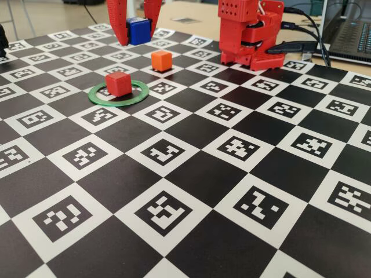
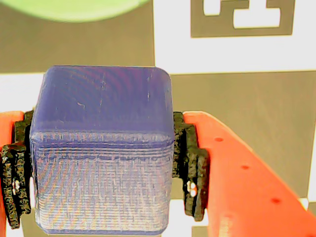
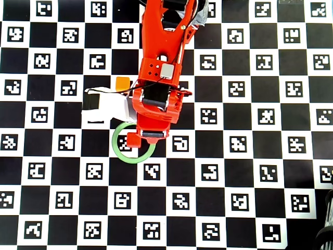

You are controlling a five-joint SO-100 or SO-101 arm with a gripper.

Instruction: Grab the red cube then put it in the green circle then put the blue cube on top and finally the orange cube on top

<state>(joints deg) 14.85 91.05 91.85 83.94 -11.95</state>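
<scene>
While pincer [image 2: 101, 168] clamps blue cube [image 2: 101, 148], lifted

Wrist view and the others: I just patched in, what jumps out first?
The blue cube fills the wrist view, clamped between the gripper pads and, in the fixed view, held off the board at the far edge. The red cube already sits inside the green circle, with the orange cube loose on the board just behind it. Overhead, the arm covers the blue cube.
</scene>
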